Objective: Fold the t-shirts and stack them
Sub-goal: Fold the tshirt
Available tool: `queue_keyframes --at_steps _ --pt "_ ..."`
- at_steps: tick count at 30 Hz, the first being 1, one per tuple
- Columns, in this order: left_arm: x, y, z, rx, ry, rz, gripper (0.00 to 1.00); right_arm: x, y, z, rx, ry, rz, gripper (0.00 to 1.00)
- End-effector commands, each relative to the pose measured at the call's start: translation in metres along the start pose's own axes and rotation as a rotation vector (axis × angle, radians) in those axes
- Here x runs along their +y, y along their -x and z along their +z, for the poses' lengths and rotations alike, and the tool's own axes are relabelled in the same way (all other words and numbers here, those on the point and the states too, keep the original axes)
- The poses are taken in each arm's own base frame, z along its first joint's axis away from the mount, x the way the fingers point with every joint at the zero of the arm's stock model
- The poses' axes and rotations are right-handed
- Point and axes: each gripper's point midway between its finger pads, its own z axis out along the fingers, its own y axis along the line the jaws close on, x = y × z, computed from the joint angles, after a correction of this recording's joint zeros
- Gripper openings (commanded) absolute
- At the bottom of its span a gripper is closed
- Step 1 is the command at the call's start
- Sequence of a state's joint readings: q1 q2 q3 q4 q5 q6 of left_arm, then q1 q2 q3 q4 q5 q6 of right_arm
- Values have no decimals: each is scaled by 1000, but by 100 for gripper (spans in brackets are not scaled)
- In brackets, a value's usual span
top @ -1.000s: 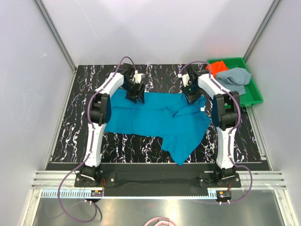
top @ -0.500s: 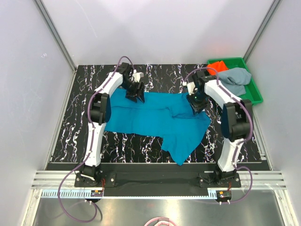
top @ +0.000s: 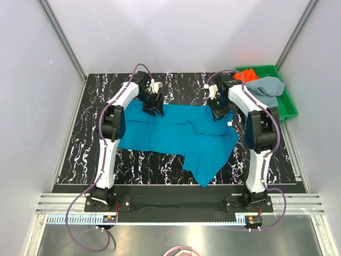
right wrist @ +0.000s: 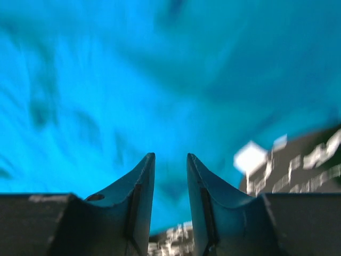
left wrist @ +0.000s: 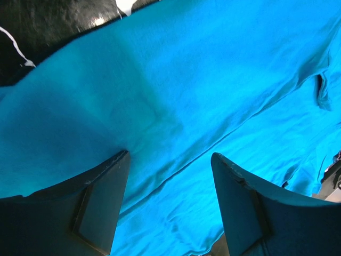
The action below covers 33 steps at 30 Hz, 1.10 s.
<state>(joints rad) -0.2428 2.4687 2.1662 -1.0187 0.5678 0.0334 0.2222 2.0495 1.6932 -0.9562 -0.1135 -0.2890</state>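
Leftmost, the left hand (top: pixel 155 108) low at the far left corner of the teal-blue t-shirt (top: pixel 176 136), right over its edge. Shirt itself spread and rumpled across the middle of the black marbled tabletop (top: pixel 85 144), one part trailing toward the near edge. Fingers (left wrist: pixel 98 213) wide apart, gripping nothing, with flat teal cloth beneath and between them. Shown by the left wrist view: a long crease across the cloth and a sliver of bare tabletop past the hem at the top.

Further right, the right hand (top: pixel 216 111) at the same shirt's far right corner, low over the cloth. Fingers (right wrist: pixel 139 202) close together, only a narrow slit between. From the blurred right wrist view, not pinching cloth, merely hovering. Caught by that view and the top one alike: a small white tag (right wrist: pixel 250 157) at the cloth's edge, beside bare marble.

Rightmost, visible from above alone: the green tray (top: pixel 287 106) at the far right corner, well apart from the left hand, near the right one. Inside, the orange-red t-shirt (top: pixel 245 75) bunched at the far left end, and the grey-blue t-shirt (top: pixel 266 87) heaped just beside it.
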Motion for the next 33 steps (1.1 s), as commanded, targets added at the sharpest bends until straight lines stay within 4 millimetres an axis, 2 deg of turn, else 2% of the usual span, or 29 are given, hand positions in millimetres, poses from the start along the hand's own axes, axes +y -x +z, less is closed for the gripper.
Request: queue_keyframes --at_steps 1,2,4,10,12,15,20,25,27,33 --pt "7 -12 -4 24 58 31 69 4 33 19 -49 71 47 38" --pt "9 -14 -5 27 67 31 69 3 43 18 -71 71 48 38" --pt "14 -17 -9 34 95 31 70 -1 48 29 -65 80 66 38" --pt "37 -8 -16 8 196 11 70 -20 41 50 -31 90 121 39" --pt "46 -1 -17 -8 243 15 71 -29 47 52 -46 84 132 39" --pt "59 9 -13 -27 299 13 72 -44 58 62 -66 70 149 40" --pt "72 29 -10 -77 357 44 74 -64 93 77 -140 40 140 40" --pt "79 45 -7 -111 386 84 75 -75 120 87 -203 20 130 42" --pt "76 56 -9 -136 377 98 75 -78 122 93 -208 12 125 43" --pt "75 71 -19 -193 401 104 79 -84 132 92 -242 -12 118 45"
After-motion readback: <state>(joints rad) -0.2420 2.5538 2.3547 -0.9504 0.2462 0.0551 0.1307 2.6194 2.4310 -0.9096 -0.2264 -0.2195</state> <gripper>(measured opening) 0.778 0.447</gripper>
